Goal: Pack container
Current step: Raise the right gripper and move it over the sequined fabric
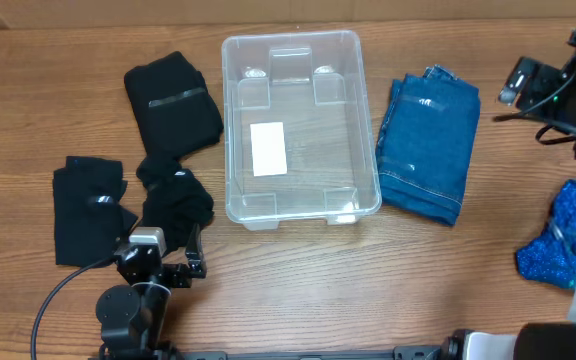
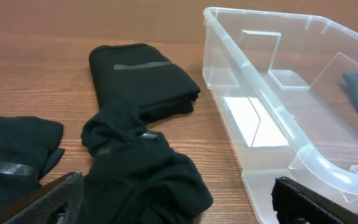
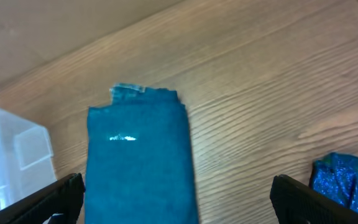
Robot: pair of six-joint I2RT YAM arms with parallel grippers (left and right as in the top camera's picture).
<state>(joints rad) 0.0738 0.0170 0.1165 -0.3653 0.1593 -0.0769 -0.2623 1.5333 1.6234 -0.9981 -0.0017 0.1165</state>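
On woodgrain table (image 1: pixel 468 290) sits clear, round-cornered plastic container (image 1: pixel 318 150).

Bright, even light from above gives you only faint shadows. Small glare spots shine on the container (image 1: pixel 290 38). Your right wrist view looks slightly soft.

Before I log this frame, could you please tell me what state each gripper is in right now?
Left gripper: open, holding nothing.
Right gripper: open, holding nothing.
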